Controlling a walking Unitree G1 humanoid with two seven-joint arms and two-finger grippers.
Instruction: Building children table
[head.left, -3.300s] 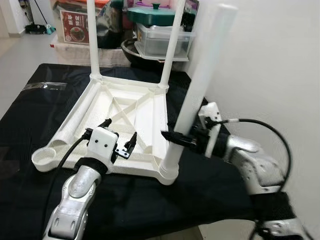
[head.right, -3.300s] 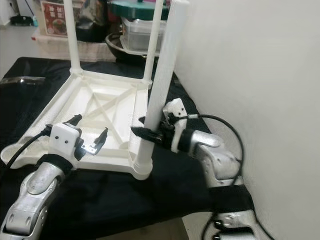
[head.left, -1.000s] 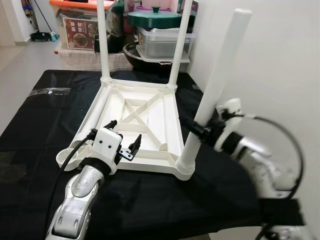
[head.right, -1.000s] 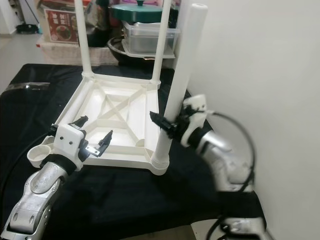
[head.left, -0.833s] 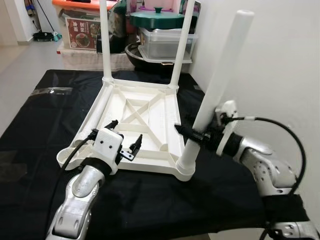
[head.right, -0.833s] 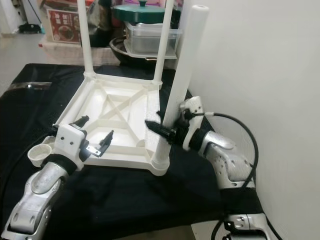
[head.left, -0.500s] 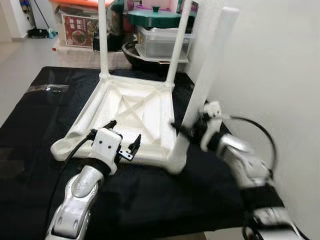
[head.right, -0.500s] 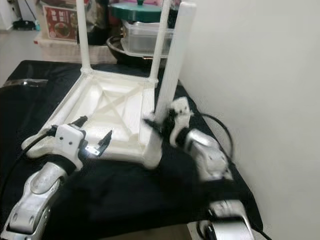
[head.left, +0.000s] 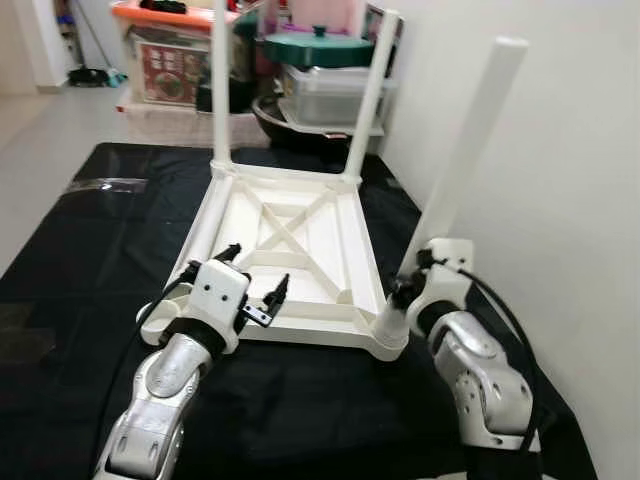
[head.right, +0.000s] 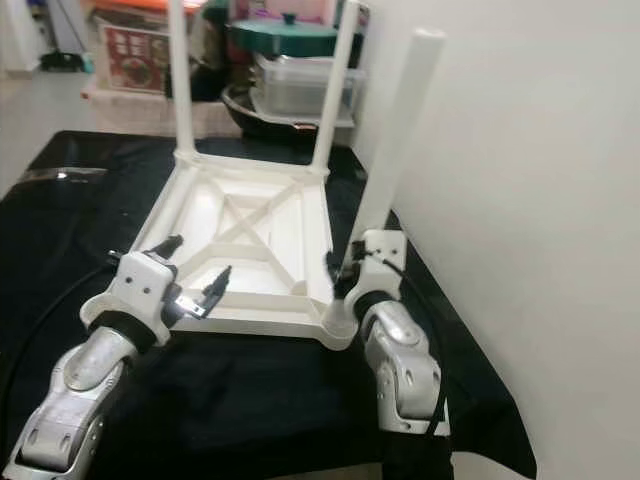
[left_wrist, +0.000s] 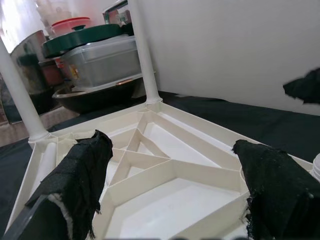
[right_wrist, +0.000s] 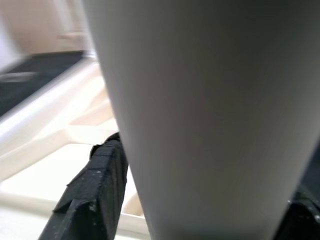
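A white plastic table top (head.left: 300, 230) lies upside down on a black-covered table (head.left: 80, 250). Two white legs (head.left: 219, 90) (head.left: 372, 95) stand upright in its far corners. A third leg (head.left: 455, 170) stands in the near right corner socket and leans to the right. My right gripper (head.left: 405, 290) is shut on it just above the socket, one black finger (right_wrist: 95, 195) on each side. The near left corner socket (head.left: 160, 322) has no leg in it. My left gripper (head.left: 256, 272) hovers open over the top's near edge, holding nothing (left_wrist: 175, 190).
A pale wall (head.left: 560, 150) stands close on the right. Behind the table are a green-lidded pot (head.left: 320, 48), a clear lidded box (head.left: 330, 95) and an orange-lidded box (head.left: 165, 60). Black cloth lies bare to the left and in front of the table top.
The camera has shifted. My right arm has drawn in and now reaches the leg from the near side, still gripping it low. The left gripper stays open in the same place.
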